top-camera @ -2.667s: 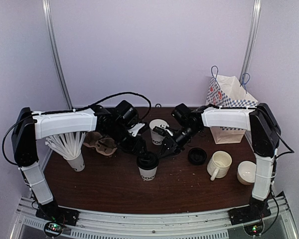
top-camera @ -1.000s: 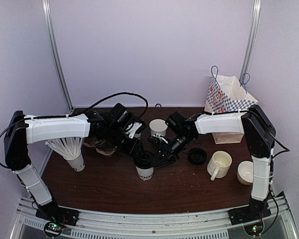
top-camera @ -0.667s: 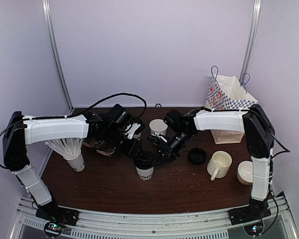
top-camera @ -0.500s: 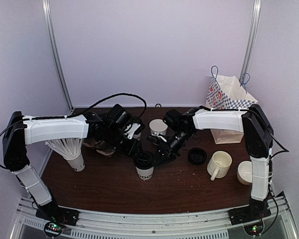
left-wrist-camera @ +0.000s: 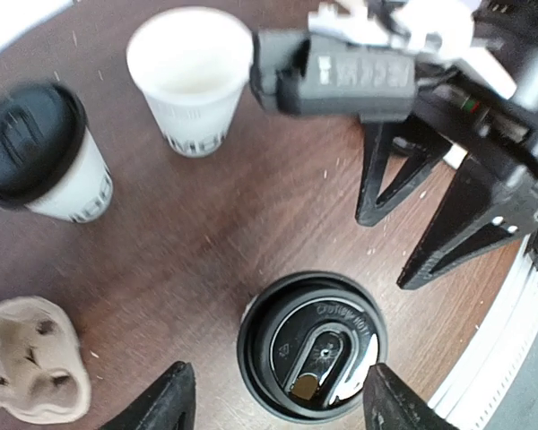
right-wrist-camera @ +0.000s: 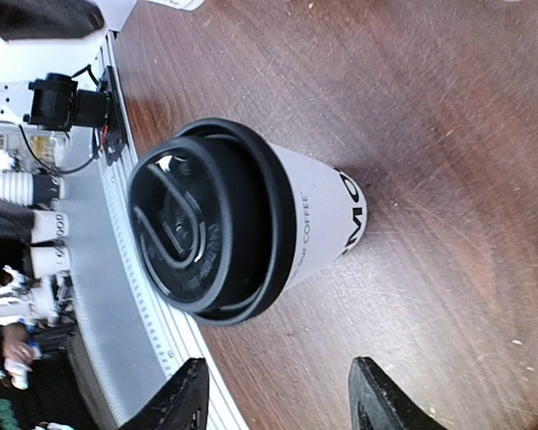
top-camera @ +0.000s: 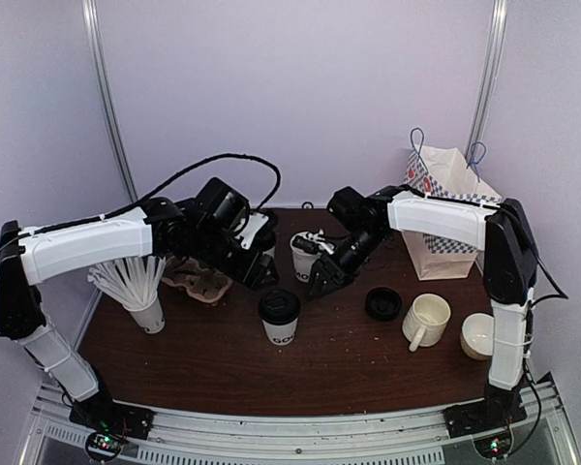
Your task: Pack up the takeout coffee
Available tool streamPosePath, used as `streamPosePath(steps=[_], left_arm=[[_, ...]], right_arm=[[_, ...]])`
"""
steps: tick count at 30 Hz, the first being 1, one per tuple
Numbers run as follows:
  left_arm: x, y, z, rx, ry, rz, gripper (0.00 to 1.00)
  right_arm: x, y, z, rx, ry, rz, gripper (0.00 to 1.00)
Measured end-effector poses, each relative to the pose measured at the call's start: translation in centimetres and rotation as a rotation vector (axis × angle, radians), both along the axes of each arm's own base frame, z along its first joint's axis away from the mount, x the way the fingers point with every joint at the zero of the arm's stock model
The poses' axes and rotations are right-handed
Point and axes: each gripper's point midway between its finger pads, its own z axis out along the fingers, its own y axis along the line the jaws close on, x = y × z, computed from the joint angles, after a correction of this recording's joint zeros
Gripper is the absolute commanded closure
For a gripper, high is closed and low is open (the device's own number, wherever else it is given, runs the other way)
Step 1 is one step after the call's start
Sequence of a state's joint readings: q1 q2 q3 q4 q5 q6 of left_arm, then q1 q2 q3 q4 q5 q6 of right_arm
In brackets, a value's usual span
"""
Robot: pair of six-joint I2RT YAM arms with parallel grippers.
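Black lid is seated on the centre MOO cup [top-camera: 279, 316], which stands alone mid-frame in the top view, btwn the two claws and touching neither. Over it hangs the left claw [left-wrist-camera: 275, 403], fingers apart, one each side of the lid, no contact. I see the right claw [right-wrist-camera: 282, 399] apart too and empty, w/ the cup just ahead of its tips. Progress as I read it: capping partly done, packing not begun. A second lidded cup [left-wrist-camera: 34, 148] shows upper left of the left wrist view. The third cup [top-camera: 306, 254] is open-topped, and a loose lid [top-camera: 382, 303] lies on the surface [top-camera: 213, 358] right of centre, prob. meant for it. At left-centre the cardboard carrier [top-camera: 199, 282] looks empty where I can see it, and the paper bag [top-camera: 443, 208] sits upper right. That centre MOO cup is upright: long axis vertical, lid end up, lettering facing the bottom edge of the top view.
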State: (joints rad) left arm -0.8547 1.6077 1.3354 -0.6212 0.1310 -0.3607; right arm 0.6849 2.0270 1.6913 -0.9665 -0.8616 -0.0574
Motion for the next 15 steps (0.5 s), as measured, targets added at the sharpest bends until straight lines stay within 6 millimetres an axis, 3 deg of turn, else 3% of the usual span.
streamPosePath(steps=[2,8,11,15], left_arm=[[0.4,0.1,1.6,-0.011,-0.05,-0.003,0.32],[1.2,1.5,2.6,0.03,-0.12,0.026,0.26],[2.6,3.2,3.8,0.046,-0.178,0.088,0.17],[5.1,6.3,7.2,0.034,-0.301,0.207,0.14]], right_arm=[[0.2,-0.4,0.6,-0.005,-0.043,0.016,0.43],[1.4,-0.5,2.7,-0.031,-0.237,0.114,0.29],[2.1,0.0,4.0,-0.04,-0.376,0.175,0.23],[1.3,0.8,5.1,-0.065,-0.55,0.293,0.21]])
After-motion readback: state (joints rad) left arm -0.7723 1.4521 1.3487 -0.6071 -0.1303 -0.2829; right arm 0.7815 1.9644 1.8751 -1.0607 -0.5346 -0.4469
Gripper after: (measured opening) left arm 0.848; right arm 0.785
